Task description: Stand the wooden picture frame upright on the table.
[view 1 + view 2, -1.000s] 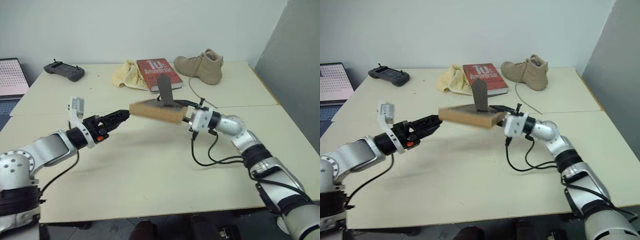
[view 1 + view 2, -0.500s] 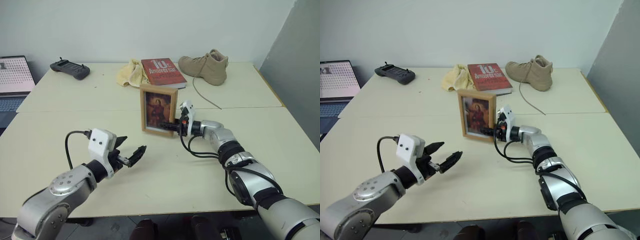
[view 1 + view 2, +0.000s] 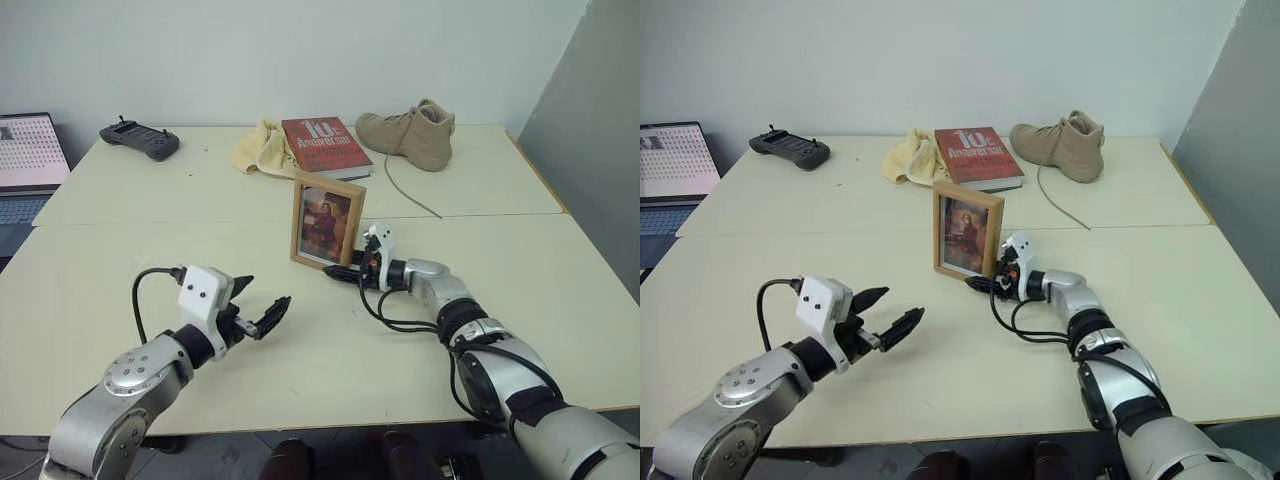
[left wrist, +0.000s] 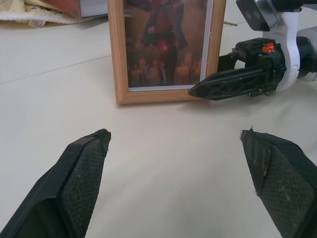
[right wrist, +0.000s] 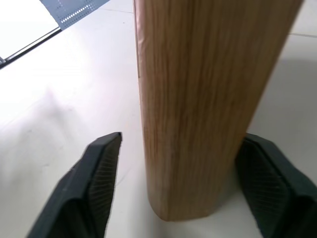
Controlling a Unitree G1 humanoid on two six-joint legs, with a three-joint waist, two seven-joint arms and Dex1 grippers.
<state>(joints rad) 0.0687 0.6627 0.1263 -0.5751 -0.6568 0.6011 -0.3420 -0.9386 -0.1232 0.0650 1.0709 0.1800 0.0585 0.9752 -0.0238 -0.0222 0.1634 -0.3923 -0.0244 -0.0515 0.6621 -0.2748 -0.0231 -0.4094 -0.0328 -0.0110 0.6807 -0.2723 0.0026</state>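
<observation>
Light-wood picture frame (image 3: 327,223) w/ reddish photo – cream table (image 3: 300,380), red book (image 3: 321,144), tan boot (image 3: 409,131).

Head views overlook the table (image 3: 300,400); wrist views close.

Red book (image 3: 323,146), by the table's (image 3: 480,210) far edge: large white "10" on the cover.
Line beneath it: begins "Ani", the remainder too small to read.
Elsewhere: no other writing is readable.
</observation>
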